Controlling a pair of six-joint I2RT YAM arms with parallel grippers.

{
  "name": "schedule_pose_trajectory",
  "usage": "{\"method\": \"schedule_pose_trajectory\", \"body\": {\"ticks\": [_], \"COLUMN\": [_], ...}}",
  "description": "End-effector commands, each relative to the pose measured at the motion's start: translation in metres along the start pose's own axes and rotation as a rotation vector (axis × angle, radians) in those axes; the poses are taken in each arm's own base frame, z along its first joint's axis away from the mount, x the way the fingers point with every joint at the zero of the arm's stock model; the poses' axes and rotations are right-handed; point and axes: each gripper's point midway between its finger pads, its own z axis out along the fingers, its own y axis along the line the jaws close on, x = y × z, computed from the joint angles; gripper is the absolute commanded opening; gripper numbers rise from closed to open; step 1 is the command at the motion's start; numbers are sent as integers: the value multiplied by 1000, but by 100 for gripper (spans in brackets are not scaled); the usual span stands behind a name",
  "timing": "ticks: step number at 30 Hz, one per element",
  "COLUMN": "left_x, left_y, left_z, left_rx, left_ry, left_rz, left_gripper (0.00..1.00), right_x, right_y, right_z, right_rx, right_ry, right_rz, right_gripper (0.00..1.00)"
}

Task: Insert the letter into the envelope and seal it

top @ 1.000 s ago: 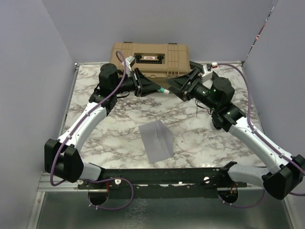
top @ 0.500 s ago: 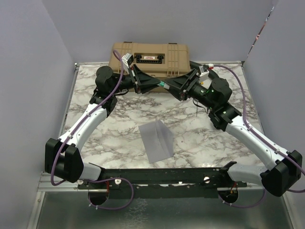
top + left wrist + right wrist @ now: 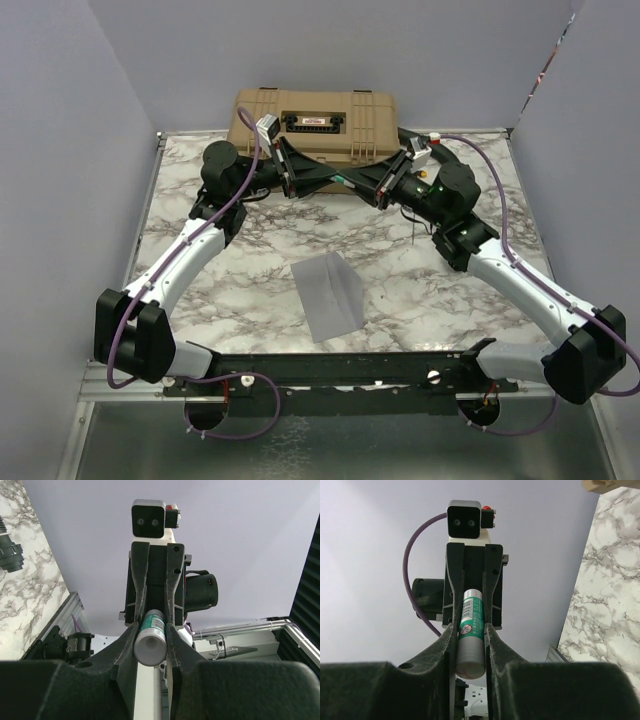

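So the left fingers (image 3: pixel 125 655) and right fingers (image 3: pixel 495 652) both pinch one glue stick (image 3: pixel 471 625) crosswise; the envelope (image 3: pixel 330 295) lies on the desk (image 3: pixel 225 300) toward the near edge, midway between both.

A tabletop (image 3: pixel 400 290) of white marble with grey-brown veins sits boxed in by plain pale lavender walls: one at the back (image 3: pixel 330 45), one on the left (image 3: pixel 60 200), one on the right (image 3: pixel 590 170). A tan hard case (image 3: pixel 370 110) stands at the far edge against the back wall. A black rail (image 3: pixel 330 368) runs along the near edge, with dull sheet metal (image 3: pixel 350 445) below it. The light is soft and even.
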Motion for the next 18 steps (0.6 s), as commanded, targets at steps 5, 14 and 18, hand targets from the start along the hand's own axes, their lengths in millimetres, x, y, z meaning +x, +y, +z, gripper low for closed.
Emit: {"method": "schedule_pose_trajectory", "body": {"ticks": [5,14,18], "left_x": [-26,-56,-59], "left_y": [5,2,5], "left_z": [-11,-23,-21], "left_rx": [-5,-14,-45], "left_ry": [-111,-223,-222], "left_rz": [0,13,68], "left_gripper": [0,0,0], "right_x": [-8,10,-1], "right_y": [3,-41,-66], "right_z": [-24,-43,-39], "right_rx": [-98,-72,79], "right_ry": [28,309,306], "right_rz": [-162,-443,-465], "right_gripper": [1,1,1]}}
